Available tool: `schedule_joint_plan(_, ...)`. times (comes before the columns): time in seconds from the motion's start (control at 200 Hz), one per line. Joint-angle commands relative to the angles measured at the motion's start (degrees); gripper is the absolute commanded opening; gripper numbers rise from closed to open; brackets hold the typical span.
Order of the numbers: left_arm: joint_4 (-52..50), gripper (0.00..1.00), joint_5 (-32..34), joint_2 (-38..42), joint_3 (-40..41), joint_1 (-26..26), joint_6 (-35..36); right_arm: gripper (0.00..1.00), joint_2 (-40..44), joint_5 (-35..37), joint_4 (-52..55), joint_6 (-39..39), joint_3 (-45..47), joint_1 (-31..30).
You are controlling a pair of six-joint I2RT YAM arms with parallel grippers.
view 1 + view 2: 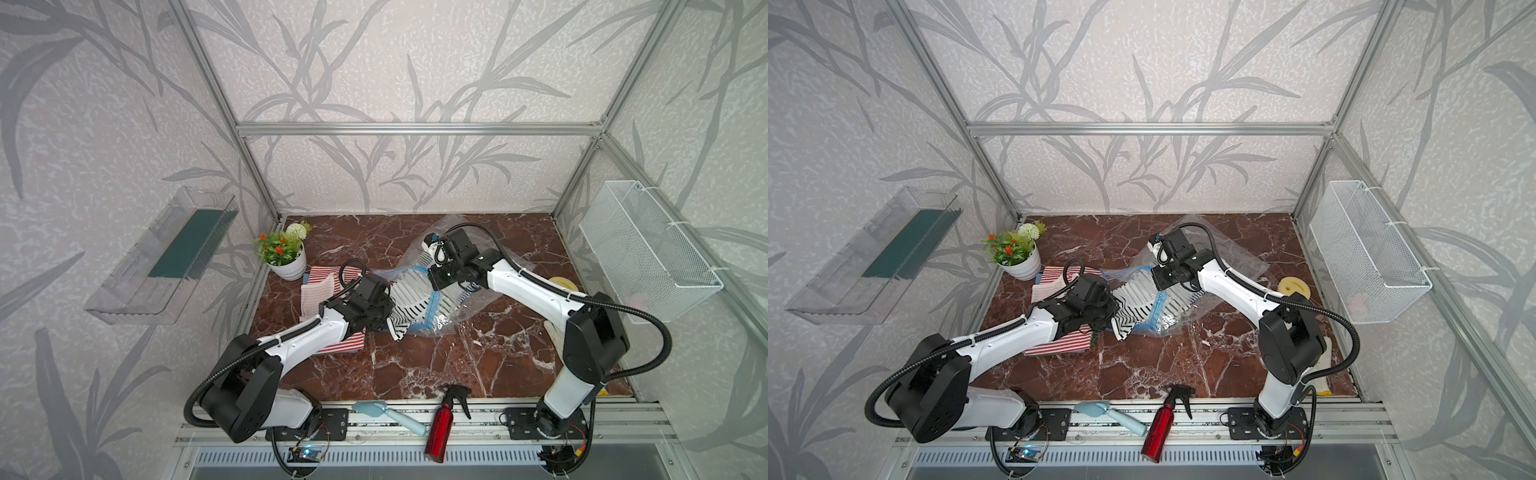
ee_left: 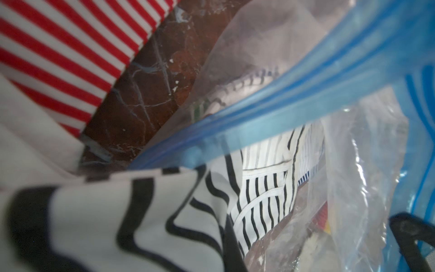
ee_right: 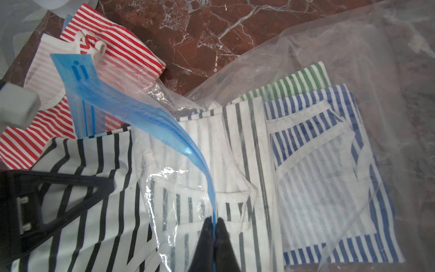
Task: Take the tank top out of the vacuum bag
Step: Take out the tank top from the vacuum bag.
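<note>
On the table (image 1: 415, 365) — right gripper (image 3: 214, 221) pinching vacuum bag (image 3: 131, 110), left gripper (image 1: 386, 313) clamping tank top (image 3: 89, 153).

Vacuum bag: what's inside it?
A black-striped top, half out of the bag, a blue-striped top, and a green-striped piece mostly covered by them. Anything underneath is hidden.

Clear vacuum bag (image 3: 353, 47) mouth open, black-striped tank top (image 3: 94, 153) half out

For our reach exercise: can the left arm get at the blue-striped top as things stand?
Probably not: the blue-striped top lies deep in the bag, past the black-striped top that the left gripper is shut on.
</note>
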State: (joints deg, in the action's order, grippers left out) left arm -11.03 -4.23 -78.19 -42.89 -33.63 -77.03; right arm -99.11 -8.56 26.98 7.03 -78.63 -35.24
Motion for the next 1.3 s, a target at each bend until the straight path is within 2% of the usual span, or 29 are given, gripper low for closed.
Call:
schedule_joint_plan(0.0, -4.35, 0.0, 1.46, 4.06, -2.61, 0.3, -0.35, 0.0, 0.5, -0.47, -1.26, -0.75, -0.42, -0.1)
schedule_joint_plan(0.28, -15.41, 0.0, 0.47, 8.91, -9.02, 0.25, -1.54, 0.0, 0.07, -0.76, -2.39, -1.45, -0.92, -0.02)
schedule_joint_plan(0.49, -25.95, 0.0, 2.44, 10.68, -16.59, 0.24, -2.85, 0.0, 0.49, 0.07, -2.9, -1.71, -0.13, -0.06)
schedule_joint_plan(0.68, -26.07, 0.0, 2.89, 12.19, -18.64, 0.28, -4.32, 0.0, 0.07, -0.43, -2.98, -1.45, -0.72, 0.02)
schedule_joint_plan(0.949, -31.82, 0.0, 7.52, 12.97, -25.78, 0.3, -3.41, 0.0, -0.31, -0.58, -2.88, -1.33, -0.91, 0.29)
schedule_joint_plan(1.134, -38.69, 0.0, 13.32, 12.13, -32.68, 0.36, -3.23, 0.0, -0.71, -0.94, -3.27, -1.18, -0.71, 0.5)
schedule_joint_plan(1.294, -40.23, 0.0, 14.48, 10.72, -36.98, 0.84, -3.03, 0.0, -0.45, -1.37, -3.67, -1.18, -0.26, 0.6)
